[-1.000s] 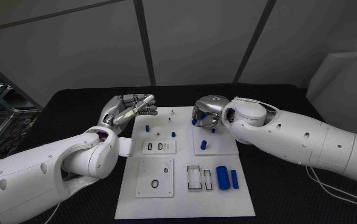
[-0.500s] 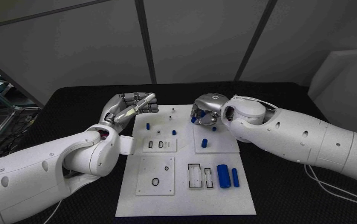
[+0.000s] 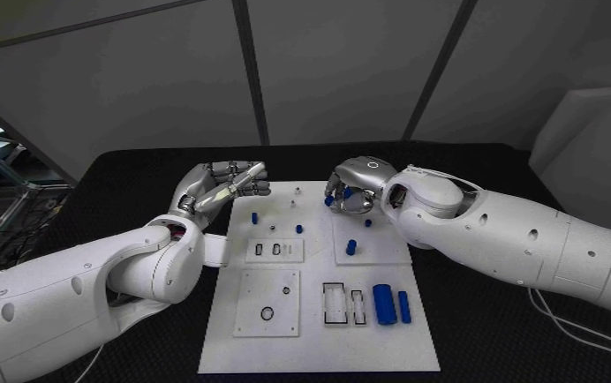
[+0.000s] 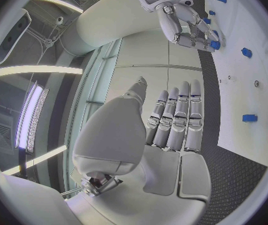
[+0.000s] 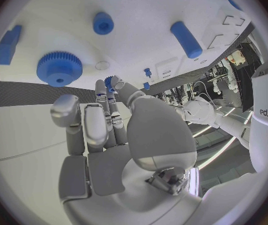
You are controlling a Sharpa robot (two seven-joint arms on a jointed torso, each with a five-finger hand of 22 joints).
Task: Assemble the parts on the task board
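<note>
While the left hand [image 3: 227, 182] hangs upper left of the task board [image 3: 319, 348] with its fingers held out nearly straight, holding nothing, the right hand [image 3: 353, 187] sits at the board's upper edge, pinching a small blue part [image 3: 330, 198] between its fingertips. The board is a long white plate in the lower middle of the head view, carrying raised square panels. Two blue cylinders [image 3: 391, 304] lie side by side at its lower right, and a blue gear [image 5: 59, 68] shows in the right wrist view.
</note>
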